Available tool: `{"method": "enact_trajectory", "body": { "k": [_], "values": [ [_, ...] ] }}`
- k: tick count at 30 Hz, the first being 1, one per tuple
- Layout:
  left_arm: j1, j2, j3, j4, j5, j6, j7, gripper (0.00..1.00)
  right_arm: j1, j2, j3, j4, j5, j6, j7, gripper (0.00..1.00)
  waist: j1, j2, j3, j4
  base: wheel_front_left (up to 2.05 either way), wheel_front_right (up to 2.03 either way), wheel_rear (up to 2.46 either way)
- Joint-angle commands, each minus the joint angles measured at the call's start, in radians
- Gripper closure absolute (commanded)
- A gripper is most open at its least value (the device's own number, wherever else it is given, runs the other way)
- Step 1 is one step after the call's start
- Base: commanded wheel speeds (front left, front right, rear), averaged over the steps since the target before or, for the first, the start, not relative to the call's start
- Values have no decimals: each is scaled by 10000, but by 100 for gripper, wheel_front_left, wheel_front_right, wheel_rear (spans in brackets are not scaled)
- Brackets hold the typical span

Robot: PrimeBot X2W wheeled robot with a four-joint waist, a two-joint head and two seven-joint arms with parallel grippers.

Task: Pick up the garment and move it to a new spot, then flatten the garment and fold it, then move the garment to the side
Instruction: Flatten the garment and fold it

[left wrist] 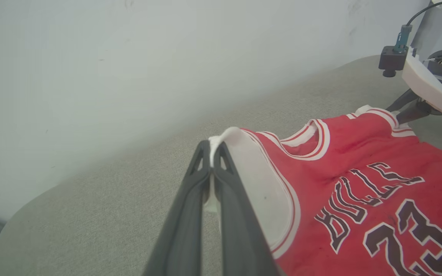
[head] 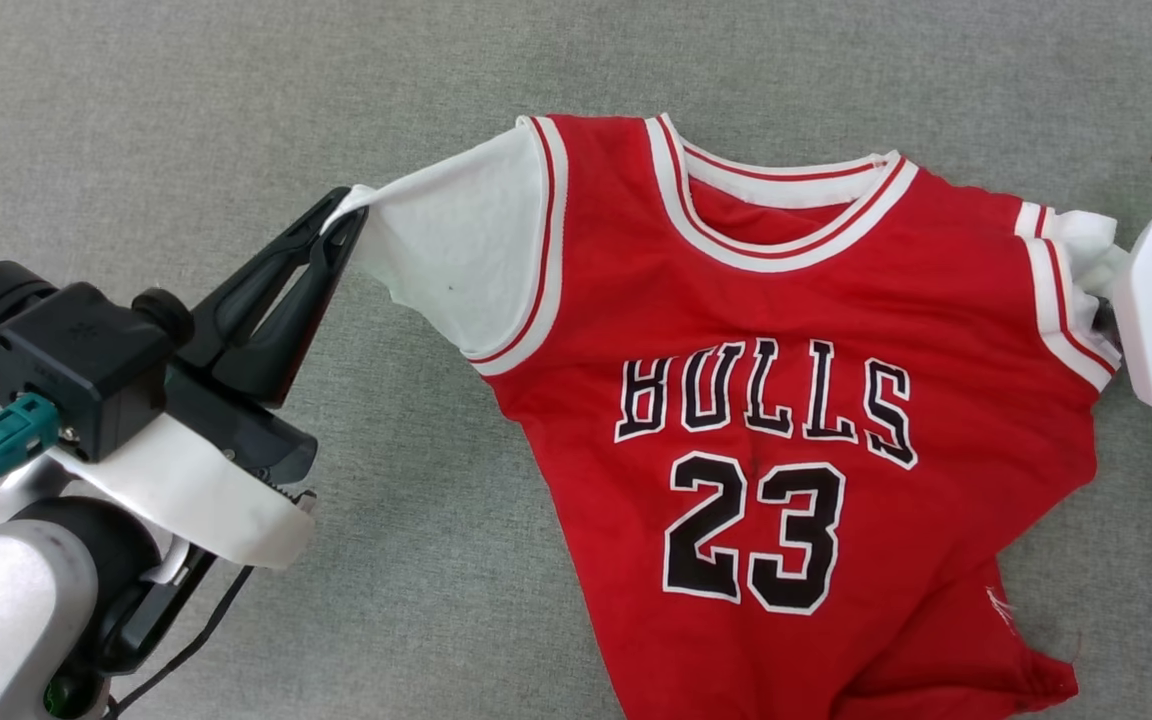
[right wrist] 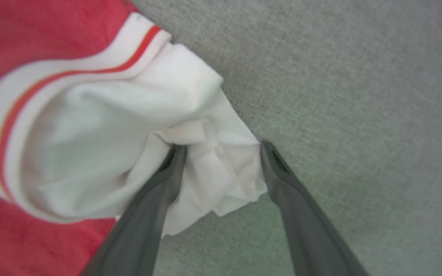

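Your red "BULLS 23" garment [head: 786, 400], left gripper [head: 341, 215] pinching 1 white sleeve [head: 456, 260], right gripper [right wrist: 221, 145] spread around the other, grey surface [head: 236, 100], pale wall [left wrist: 90, 57].

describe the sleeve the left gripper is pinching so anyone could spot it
On the grey cloth surface lies a red jersey printed BULLS 23. The white short sleeve on the robot's left is pulled out to a point, its tip pinched in the shut left gripper. The other sleeve is bunched up inside the open right gripper.
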Motion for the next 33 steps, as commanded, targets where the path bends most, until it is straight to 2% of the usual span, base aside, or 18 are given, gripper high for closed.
{"method": "enact_trajectory", "body": {
  "k": [1, 4, 5, 6, 7, 17, 24, 33],
  "values": [
    [-94, -40, 5, -17, -17, -12, -65, 100, 514, 104, 186, 632, -23, -15, 43, 0, 1, 0, 53, 54, 0, 0, 0],
    [-111, -71, -14, 76, -34, -15, -79, 100, 922, 144, 342, 1062, 89, -15, -58, 0, 1, 0, 101, 100, 0, 0, 0],
    [-113, -89, -18, 113, -43, -19, -88, 100, 1006, 146, 415, 1143, 116, -15, -116, 23, 1, 0, 103, 101, 0, 0, 0],
    [-119, -100, -20, 164, -63, -25, -113, 100, 1033, 156, 465, 1179, 157, -15, -238, 77, 1, 0, 99, 92, 0, 0, 0],
    [-119, -105, -14, 244, -91, -31, -137, 100, 1003, 166, 538, 1154, 189, -13, -415, 100, 1, 0, 76, 70, 0, 0, 0],
    [134, 161, 347, 876, -97, 194, -380, 100, 115, -510, 1005, 279, 833, -10, -2285, 100, 1, 0, -1047, -601, 0, 0, 0],
    [801, 728, 1031, 1094, -366, 584, -603, 100, -258, -1162, 1725, -614, 1168, -12, -3638, 100, 1, 0, -2215, -1319, 0, 0, 0],
    [1553, 1513, 2251, 706, -754, 1127, -899, 100, -259, -1642, 1427, -1918, 1238, -12, -4777, 100, 1, 0, -3250, -1990, 0, 0, 0]
  ]
}}
